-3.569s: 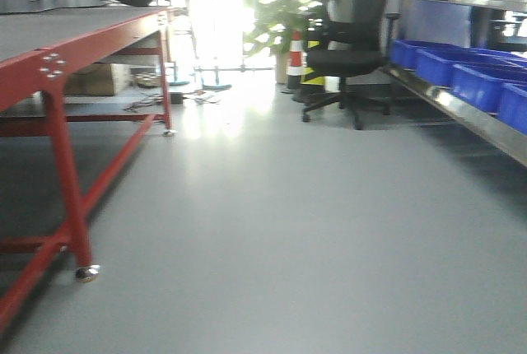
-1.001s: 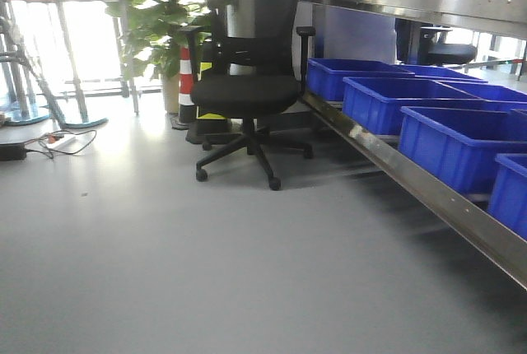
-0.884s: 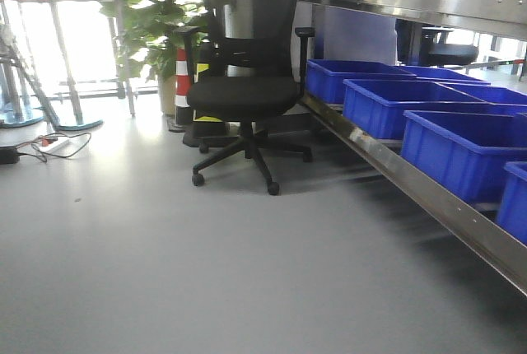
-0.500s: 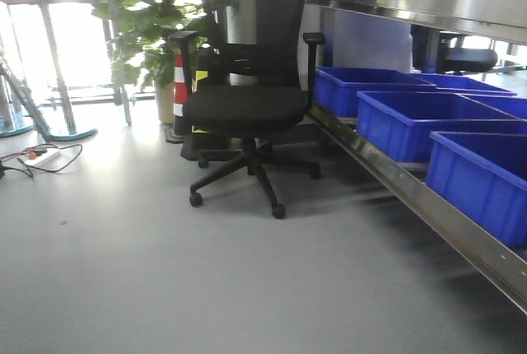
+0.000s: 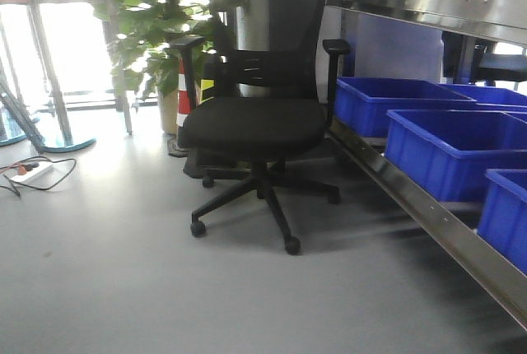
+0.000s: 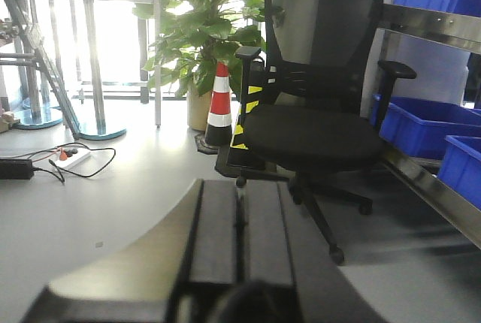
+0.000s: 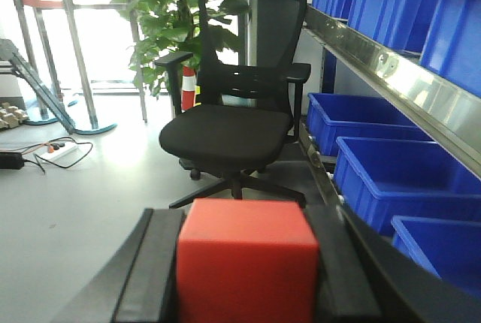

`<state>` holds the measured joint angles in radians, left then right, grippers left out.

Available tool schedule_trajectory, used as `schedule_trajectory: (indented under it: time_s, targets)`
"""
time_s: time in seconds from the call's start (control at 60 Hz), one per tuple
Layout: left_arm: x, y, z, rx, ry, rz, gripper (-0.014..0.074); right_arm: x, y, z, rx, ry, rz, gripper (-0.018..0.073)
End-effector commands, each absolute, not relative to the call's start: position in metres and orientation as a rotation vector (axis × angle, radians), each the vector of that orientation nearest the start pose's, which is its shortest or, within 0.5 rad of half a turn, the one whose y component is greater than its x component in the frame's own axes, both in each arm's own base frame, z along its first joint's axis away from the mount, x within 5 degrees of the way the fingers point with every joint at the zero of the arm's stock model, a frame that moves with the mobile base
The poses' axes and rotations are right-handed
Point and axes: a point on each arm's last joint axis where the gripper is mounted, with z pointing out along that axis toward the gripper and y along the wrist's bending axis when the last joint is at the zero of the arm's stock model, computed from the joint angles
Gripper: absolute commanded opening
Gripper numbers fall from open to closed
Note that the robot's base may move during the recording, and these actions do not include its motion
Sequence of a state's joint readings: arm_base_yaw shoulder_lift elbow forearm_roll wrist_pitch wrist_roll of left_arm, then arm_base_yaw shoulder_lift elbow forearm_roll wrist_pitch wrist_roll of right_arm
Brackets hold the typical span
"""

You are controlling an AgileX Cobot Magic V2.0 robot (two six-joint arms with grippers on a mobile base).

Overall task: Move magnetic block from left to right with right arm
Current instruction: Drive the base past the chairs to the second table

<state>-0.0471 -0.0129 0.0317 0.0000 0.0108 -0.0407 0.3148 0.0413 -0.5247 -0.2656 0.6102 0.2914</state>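
Note:
The magnetic block (image 7: 246,259) is a plain red cube that fills the bottom centre of the right wrist view. My right gripper (image 7: 246,216) is shut on it, with a black finger (image 7: 159,263) pressed against each side. The left wrist view shows my left gripper (image 6: 239,188) shut, its two flat black fingers (image 6: 214,225) lying together with only a thin seam between them and nothing held. Both arms hang above a grey floor. In the front view neither the grippers nor the block appear.
A black office chair (image 5: 259,115) on castors stands just ahead. Blue bins (image 5: 449,148) sit on a steel shelf rail (image 5: 428,218) along the right. A potted plant (image 5: 152,16), a traffic cone (image 6: 219,105) and a floor power strip (image 5: 33,174) lie to the left.
The front view has swung away from the red table and closed in on the chair and shelf. The chair now looks larger and nearer than half a second ago.

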Motion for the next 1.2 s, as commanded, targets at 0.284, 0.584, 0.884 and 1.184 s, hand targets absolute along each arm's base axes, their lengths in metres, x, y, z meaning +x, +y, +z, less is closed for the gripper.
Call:
schedule_trajectory:
  time_s: [0.284, 0.584, 0.884, 1.184]
  targets:
    - [0.0552, -0.0025, 0.2085, -0.002, 1.417, -0.076, -0.0116, 0.0115, -0.01, 0.3409, -0.098, 1.494, 0.17, 0.0172]
    - [0.0552, -0.0025, 0.2085, -0.002, 1.417, -0.076, -0.0116, 0.0115, -0.01, 0.3409, -0.098, 1.494, 0.17, 0.0172]
    - [0.0552, -0.0025, 0.2085, -0.002, 1.417, -0.076, -0.0116, 0.0115, -0.01, 0.3409, -0.098, 1.494, 0.17, 0.0172]
    - [0.0552, -0.0025, 0.2085, -0.002, 1.417, -0.076, -0.0116, 0.0115, -0.01, 0.3409, -0.098, 1.494, 0.17, 0.0172]
